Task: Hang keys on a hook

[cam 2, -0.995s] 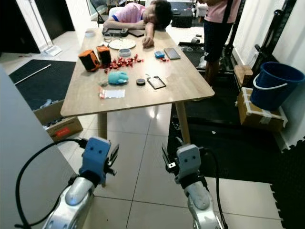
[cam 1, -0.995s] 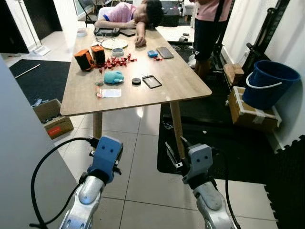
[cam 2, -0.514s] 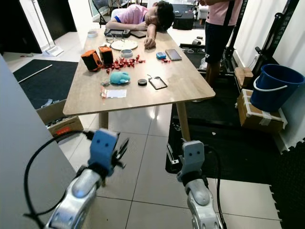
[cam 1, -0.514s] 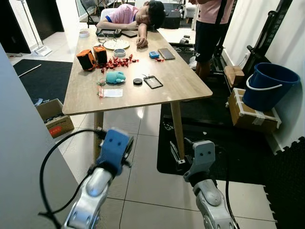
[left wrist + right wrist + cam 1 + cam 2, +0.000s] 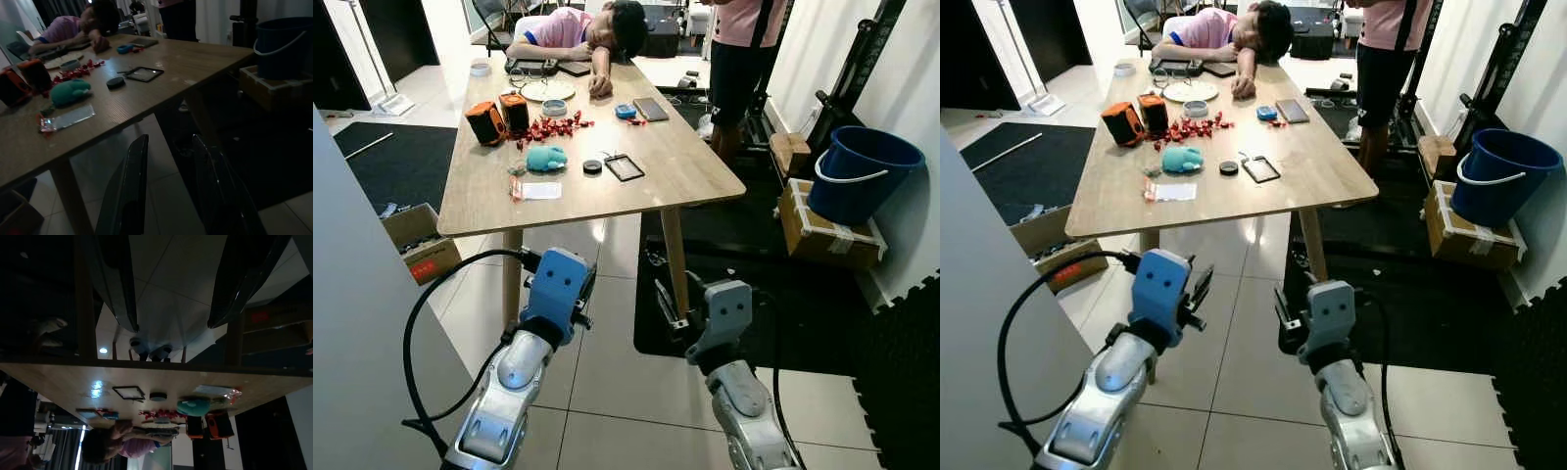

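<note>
Wooden table (image 5: 675, 166) at 12 o'clock holds clutter; left gripper (image 5: 171, 191) and right gripper (image 5: 173, 308) both gape empty.

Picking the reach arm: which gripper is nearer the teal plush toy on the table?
Left. The left gripper hangs below the table edge, roughly under the teal plush toy; the right gripper sits further right.

Both arms reach over the tiled floor (image 5: 607, 362) toward a wooden table (image 5: 675, 171) — a person (image 5: 578, 29) slumps at its far end.
</note>
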